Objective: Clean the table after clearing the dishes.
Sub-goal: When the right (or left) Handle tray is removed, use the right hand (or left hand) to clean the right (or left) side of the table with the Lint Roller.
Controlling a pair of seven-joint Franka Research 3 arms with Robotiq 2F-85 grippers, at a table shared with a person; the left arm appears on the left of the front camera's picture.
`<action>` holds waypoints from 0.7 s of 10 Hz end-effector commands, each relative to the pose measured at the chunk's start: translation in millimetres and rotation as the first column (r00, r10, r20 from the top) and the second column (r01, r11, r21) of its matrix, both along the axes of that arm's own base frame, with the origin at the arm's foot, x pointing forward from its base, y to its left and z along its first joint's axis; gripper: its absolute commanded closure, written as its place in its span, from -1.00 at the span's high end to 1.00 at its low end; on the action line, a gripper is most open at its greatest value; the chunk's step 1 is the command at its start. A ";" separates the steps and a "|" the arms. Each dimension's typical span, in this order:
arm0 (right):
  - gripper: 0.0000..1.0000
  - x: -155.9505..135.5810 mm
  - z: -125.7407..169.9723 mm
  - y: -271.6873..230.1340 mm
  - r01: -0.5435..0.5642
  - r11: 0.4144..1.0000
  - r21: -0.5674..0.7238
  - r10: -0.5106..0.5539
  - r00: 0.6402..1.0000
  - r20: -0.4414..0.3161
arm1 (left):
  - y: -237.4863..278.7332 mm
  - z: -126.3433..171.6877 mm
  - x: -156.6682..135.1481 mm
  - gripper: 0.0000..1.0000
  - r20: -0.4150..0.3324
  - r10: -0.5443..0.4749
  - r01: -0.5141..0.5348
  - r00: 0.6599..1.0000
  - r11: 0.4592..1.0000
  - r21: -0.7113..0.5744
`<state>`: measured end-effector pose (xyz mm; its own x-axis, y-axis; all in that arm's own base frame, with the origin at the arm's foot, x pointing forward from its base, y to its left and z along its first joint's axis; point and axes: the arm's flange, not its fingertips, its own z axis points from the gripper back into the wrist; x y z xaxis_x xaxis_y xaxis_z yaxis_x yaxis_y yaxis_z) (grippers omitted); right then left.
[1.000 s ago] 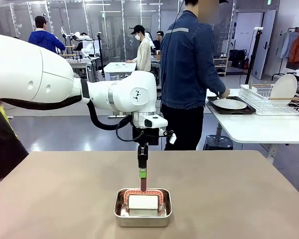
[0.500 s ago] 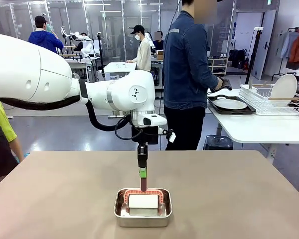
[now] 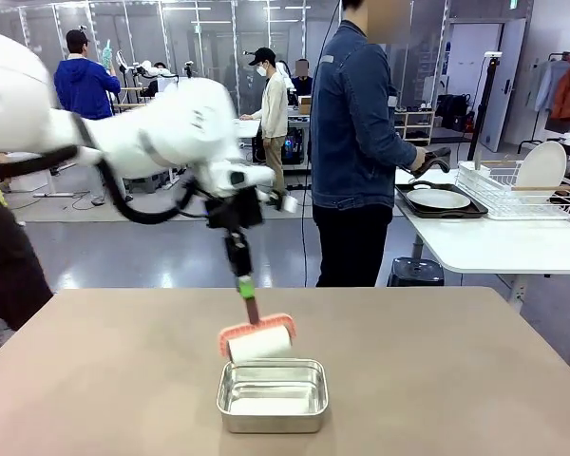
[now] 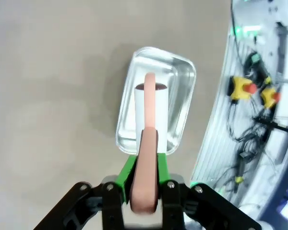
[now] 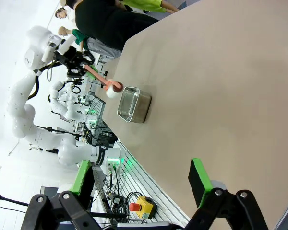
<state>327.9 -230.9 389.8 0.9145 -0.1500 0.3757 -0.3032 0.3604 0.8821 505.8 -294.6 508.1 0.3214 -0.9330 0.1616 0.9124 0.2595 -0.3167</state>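
The left gripper (image 3: 247, 289) (image 4: 144, 168) is pinched on the smooth salmon-pink handle (image 3: 252, 307) (image 4: 145, 187) of a roller (image 3: 258, 343) (image 4: 146, 109) (image 5: 111, 94). Its two green pads (image 4: 127, 168) press flat on either side of the handle, and the black fingers point down at a slant. The handle runs into a pink frame that holds one white cylindrical roll. The roll hangs tilted in the air just over the far rim of the pan (image 3: 272, 424) (image 4: 180, 111) (image 5: 134, 107). From the right wrist it shows clear of the metal.

There is one pan, small, rectangular and steel, with rounded corners and bright mirror-like walls. It stands on the table (image 3: 456, 380) (image 4: 53, 86) (image 5: 221, 86) near the middle of the near edge. The table top is a plain matte beige-brown slab with rounded corners.

The right gripper (image 5: 141, 179) is spread wide, its two green-padded fingers (image 5: 84, 175) well apart with only air between them. It is well away from the pan and roller.

The dishes (image 3: 439, 199) are on a white side table (image 3: 494, 245) beyond the big table's far right corner. Two round white plates can be counted. One lies flat on a dark rectangular tray (image 3: 456, 212), and the other stands on edge in a white wire rack (image 3: 513, 193). Whether cutlery lies with them cannot be made out.

A person (image 3: 356, 123) in a blue denim jacket stands past the far edge, turned toward the side table. One of the person's hands (image 3: 424, 163) is over the tray's left end.
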 end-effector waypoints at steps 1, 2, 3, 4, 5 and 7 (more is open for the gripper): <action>1.00 -1.9 1.3 2.8 0.015 1.000 -0.003 -0.015 1.000 0.012 | 76.7 -7.3 -29.3 -1.00 -0.035 0.260 -0.262 0.965 0.962 -0.074; 1.00 -1.9 1.3 2.8 0.015 1.000 -0.003 -0.015 1.000 0.012 | 112.0 -15.1 -32.4 -1.00 -0.035 0.362 -0.364 0.932 0.926 -0.103; 1.00 -1.9 1.3 2.8 0.015 1.000 -0.003 -0.015 1.000 0.012 | 148.3 -27.5 -35.4 -1.00 -0.075 0.455 -0.461 0.887 0.873 -0.158; 1.00 -1.9 1.3 2.8 0.015 1.000 -0.003 -0.015 1.000 0.012 | 182.1 -45.4 -40.1 -1.00 -0.124 0.518 -0.532 0.847 0.819 -0.213; 1.00 -1.9 1.3 2.8 0.015 1.000 -0.003 -0.015 1.000 0.012 | 210.8 -65.7 -47.1 -1.00 -0.177 0.567 -0.594 0.805 0.763 -0.255; 1.00 -1.9 1.3 2.8 0.015 1.000 -0.003 -0.015 1.000 0.012 | 248.4 -116.2 -50.3 -1.00 -0.310 0.602 -0.677 0.736 0.671 -0.304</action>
